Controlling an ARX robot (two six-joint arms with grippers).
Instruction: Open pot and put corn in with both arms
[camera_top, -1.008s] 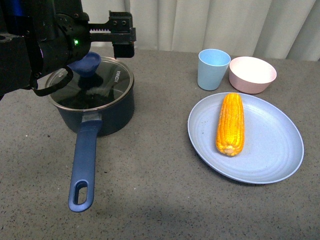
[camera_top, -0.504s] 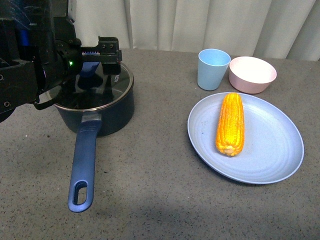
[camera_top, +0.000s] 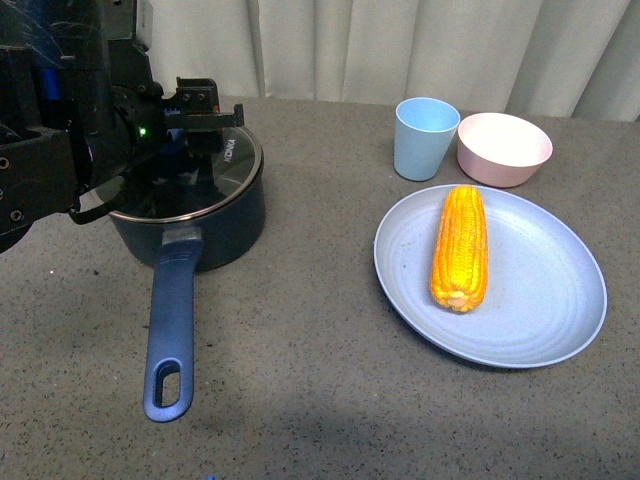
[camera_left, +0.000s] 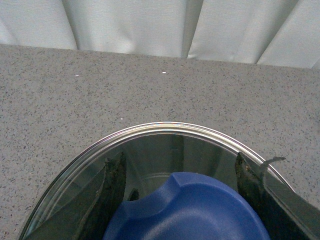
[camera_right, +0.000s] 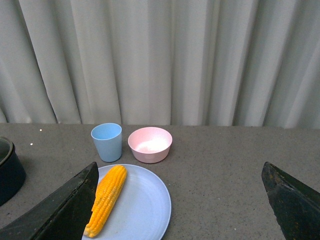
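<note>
The navy pot (camera_top: 215, 225) stands at the left of the table, its long handle (camera_top: 170, 330) pointing toward me, and its glass lid (camera_top: 215, 185) sits on it. My left gripper (camera_top: 190, 135) is closing on the lid's blue knob (camera_left: 187, 210), whose fingers (camera_left: 115, 190) flank it over the steel-rimmed glass (camera_left: 165, 127). The corn (camera_top: 460, 245) lies on a light blue plate (camera_top: 540, 300) at the right; it also shows in the right wrist view (camera_right: 106, 197). My right gripper (camera_right: 180, 200) is open, hanging well above the table beside the plate (camera_right: 145, 205).
A light blue cup (camera_top: 427, 137) and a pink bowl (camera_top: 504, 148) stand behind the plate; both show in the right wrist view, cup (camera_right: 106, 141) and bowl (camera_right: 150, 144). White curtains hang behind the table. The pot's edge (camera_right: 7, 170) shows there too.
My left gripper has come down over the lid and is closing on the knob, which is now hidden behind the arm in the front view.
</note>
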